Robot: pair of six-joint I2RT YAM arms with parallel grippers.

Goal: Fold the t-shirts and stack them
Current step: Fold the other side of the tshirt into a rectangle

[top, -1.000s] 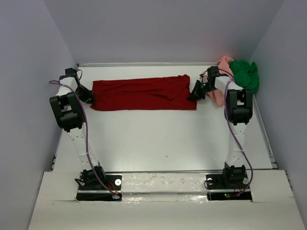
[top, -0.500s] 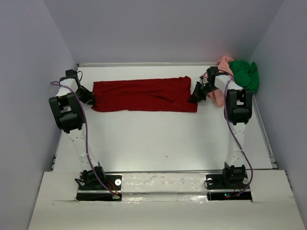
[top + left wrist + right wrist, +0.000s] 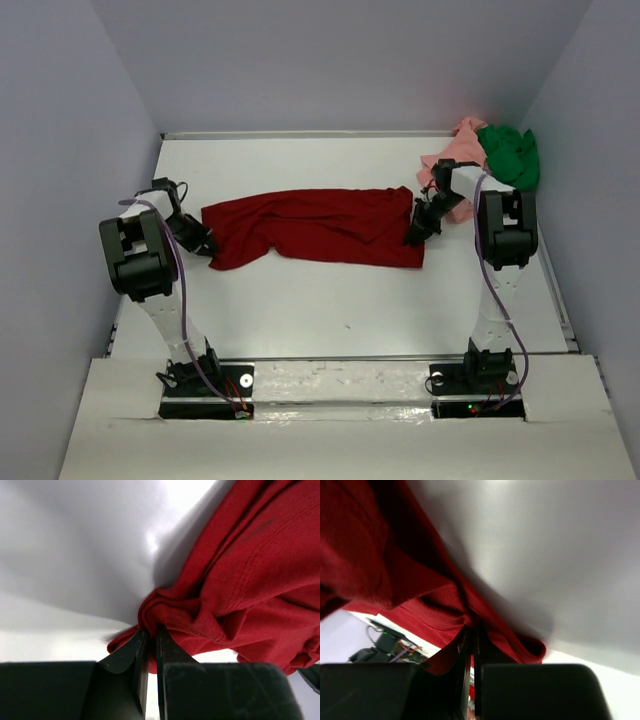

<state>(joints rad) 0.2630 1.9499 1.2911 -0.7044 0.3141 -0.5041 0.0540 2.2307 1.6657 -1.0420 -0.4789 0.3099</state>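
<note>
Jaws: left gripper [image 3: 150,631] clamped on one bunched end of dark red t-shirt [image 3: 320,225]; right gripper [image 3: 471,626] clamped on the other.

Close view of the right gripper [image 3: 472,631], jaws pinched together on a bunched edge of the dark red t-shirt [image 3: 365,555], cloth filling upper left, pale table [image 3: 545,555] behind

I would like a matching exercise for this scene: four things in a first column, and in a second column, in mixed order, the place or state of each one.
1. dark red t-shirt
2. salmon pink t-shirt
3. green t-shirt
4. left gripper

A. crumpled, just left of the green one
B. shut on a bunched edge of cloth
C. stretched out, gripped at both ends
D. heaped in the far right corner

Pairs: 1-C, 2-A, 3-D, 4-B
</note>
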